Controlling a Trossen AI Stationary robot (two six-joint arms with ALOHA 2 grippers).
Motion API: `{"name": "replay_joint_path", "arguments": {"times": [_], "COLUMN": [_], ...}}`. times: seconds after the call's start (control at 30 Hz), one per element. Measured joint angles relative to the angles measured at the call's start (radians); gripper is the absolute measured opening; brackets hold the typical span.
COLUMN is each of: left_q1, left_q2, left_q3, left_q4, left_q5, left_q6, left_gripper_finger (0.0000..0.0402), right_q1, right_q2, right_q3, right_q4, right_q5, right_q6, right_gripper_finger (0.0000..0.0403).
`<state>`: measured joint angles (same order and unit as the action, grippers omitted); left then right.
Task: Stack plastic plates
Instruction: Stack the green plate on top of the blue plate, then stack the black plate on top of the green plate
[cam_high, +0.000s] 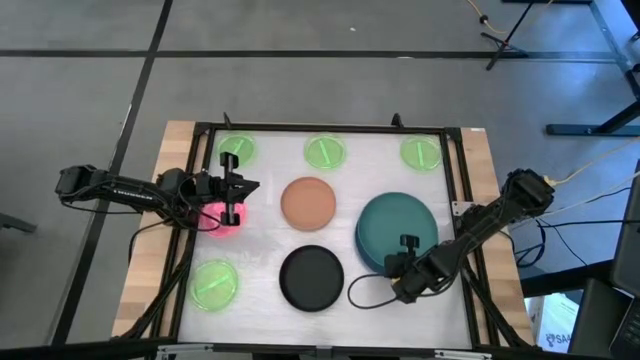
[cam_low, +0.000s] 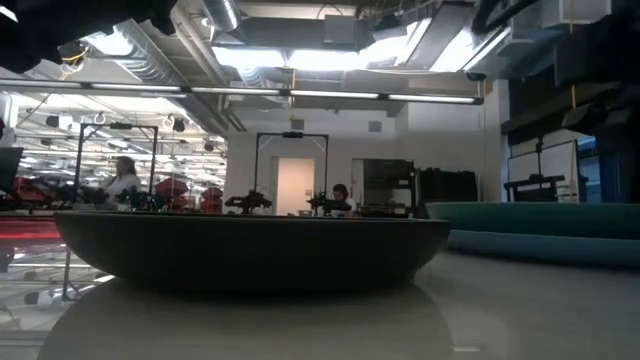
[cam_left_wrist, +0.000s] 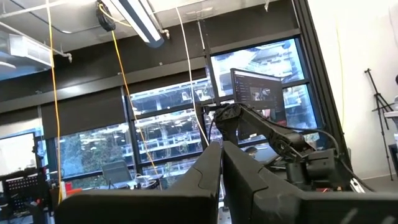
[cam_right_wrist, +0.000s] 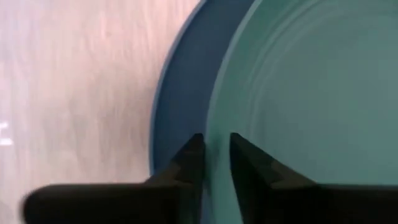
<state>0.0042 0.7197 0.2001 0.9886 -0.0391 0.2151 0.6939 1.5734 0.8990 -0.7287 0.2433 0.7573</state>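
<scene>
The dark green plate (cam_high: 398, 226) lies on the blue plate (cam_right_wrist: 180, 93) at the table's right. My right gripper (cam_high: 408, 246) is at their near-left rim, slightly open and opening. My left gripper (cam_high: 250, 186) is shut, points toward the right and stands over the small pink plate (cam_high: 218, 218) at the left; I cannot tell whether it touches it. The tan-orange plate (cam_high: 308, 203) and the black plate (cam_high: 311, 277) lie flat mid-table. Several lime-green plates lie apart, three along the far edge (cam_high: 325, 152) and one near left (cam_high: 214, 283). My right gripper's opening fingers straddle the dark green plate's rim (cam_right_wrist: 211, 134) on its near-left side, one finger (cam_right_wrist: 189, 158) outside over the blue plate and one (cam_right_wrist: 245, 158) inside on the green plate. The fingers come slanting down from the near side. The plate rests flat on the blue plate.
A black frame (cam_high: 320, 128) borders the white work surface, with wooden table edges (cam_high: 170, 160) outside it. In the low view the black plate (cam_low: 250, 250) fills the foreground, with the green and blue stack (cam_low: 540, 230) to its right. Cables (cam_high: 365, 292) run by the right arm.
</scene>
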Motion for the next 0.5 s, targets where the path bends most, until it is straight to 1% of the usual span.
{"name": "replay_joint_path", "arguments": {"times": [0.07,0.1,0.17,0.23,0.33,0.43,0.5], "left_q1": [0.0,0.0,0.0,0.0,0.0,0.0,0.0], "left_q2": [0.0,0.0,0.001,0.0,0.003,0.019,0.031], "left_q3": [0.0,0.0,0.0,0.0,0.0,0.0,0.0], "left_q4": [-0.001,-0.005,-0.013,-0.012,-0.013,-0.016,-0.011], "left_q5": [0.0,0.0,0.0,0.0,0.0,0.0,0.0], "left_q6": [-0.004,-0.004,-0.002,-0.001,0.0,-0.001,-0.001], "left_gripper_finger": [0.0009,0.0009,0.0009,0.0009,0.0009,0.0009,0.0009], "right_q1": [-0.014,-0.016,-0.016,-0.015,-0.018,-0.042,-0.069], "right_q2": [-0.005,-0.012,-0.032,-0.052,-0.07,-0.071,-0.065], "right_q3": [0.032,0.05,0.089,0.121,0.148,0.151,0.14], "right_q4": [-0.042,-0.064,-0.09,-0.093,-0.073,-0.023,0.041], "right_q5": [-0.029,-0.028,0.011,0.081,0.225,0.37,0.431], "right_q6": [-0.028,-0.036,-0.07,-0.118,-0.194,-0.245,-0.262], "right_gripper_finger": [0.0106,0.0119,0.014,0.0155,0.0169,0.0172,0.0171]}}
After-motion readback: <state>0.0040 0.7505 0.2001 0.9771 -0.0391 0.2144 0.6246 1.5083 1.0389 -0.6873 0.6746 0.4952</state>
